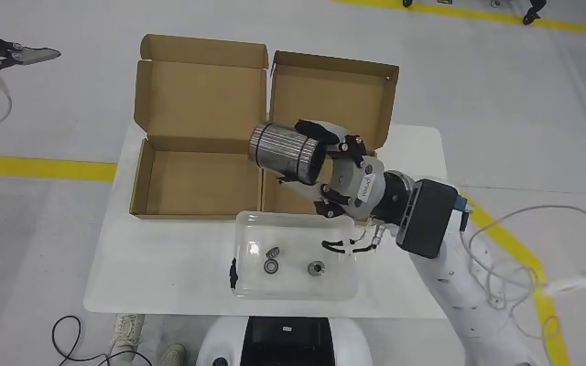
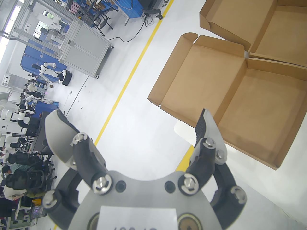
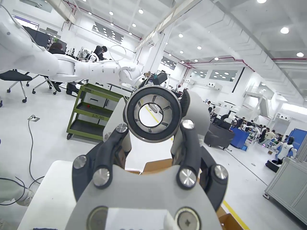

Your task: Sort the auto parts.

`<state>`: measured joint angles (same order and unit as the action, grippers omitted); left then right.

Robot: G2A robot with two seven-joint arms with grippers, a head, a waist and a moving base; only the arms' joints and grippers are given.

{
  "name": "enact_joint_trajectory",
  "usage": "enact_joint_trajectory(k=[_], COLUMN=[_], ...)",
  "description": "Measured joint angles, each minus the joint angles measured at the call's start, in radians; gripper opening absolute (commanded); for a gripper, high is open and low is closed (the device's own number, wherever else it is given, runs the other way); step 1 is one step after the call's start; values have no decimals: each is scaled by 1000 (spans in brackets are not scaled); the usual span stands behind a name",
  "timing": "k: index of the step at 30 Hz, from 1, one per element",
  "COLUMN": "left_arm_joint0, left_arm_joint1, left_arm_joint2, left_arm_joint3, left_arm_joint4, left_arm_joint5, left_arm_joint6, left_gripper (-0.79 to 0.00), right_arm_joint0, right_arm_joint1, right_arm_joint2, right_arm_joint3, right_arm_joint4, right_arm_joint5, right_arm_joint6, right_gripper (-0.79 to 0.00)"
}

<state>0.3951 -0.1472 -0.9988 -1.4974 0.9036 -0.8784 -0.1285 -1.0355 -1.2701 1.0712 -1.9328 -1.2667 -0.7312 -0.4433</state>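
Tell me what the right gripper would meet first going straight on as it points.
Nothing close, it seems: the right gripper, holding the cylindrical part, aims well upward over the left box toward the left arm far off. Depth unclear.

Top view. The right hand [image 1: 316,163] and its ribbed cylinder [image 1: 286,151] cover much of the floor of the right box [image 1: 334,91]. The small parts [image 1: 272,264] in the clear tray [image 1: 252,220] are too small to identify. The left hand [image 1: 41,55] is cut off by the picture's edge.
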Motion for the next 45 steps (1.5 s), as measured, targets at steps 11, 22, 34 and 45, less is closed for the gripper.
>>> enact_joint_trajectory(k=[11, 22, 34, 45], left_arm_joint0=[0, 0, 0, 0], left_arm_joint1=[0, 0, 0, 0], left_arm_joint2=[0, 0, 0, 0], left_arm_joint3=[0, 0, 0, 0], left_arm_joint4=[0, 0, 0, 0], left_arm_joint5=[0, 0, 0, 0], left_arm_joint6=[0, 0, 0, 0], left_gripper=[0, 0, 0, 0], right_arm_joint0=[-12, -27, -49, -100], right_arm_joint1=[3, 5, 9, 19], right_arm_joint2=[16, 17, 2, -20], right_arm_joint3=[-9, 6, 15, 114], right_arm_joint4=[-7, -28, -47, -167], right_arm_joint5=[-18, -9, 8, 1], right_arm_joint6=[4, 25, 171, 226], right_gripper=[-785, -785, -785, -785])
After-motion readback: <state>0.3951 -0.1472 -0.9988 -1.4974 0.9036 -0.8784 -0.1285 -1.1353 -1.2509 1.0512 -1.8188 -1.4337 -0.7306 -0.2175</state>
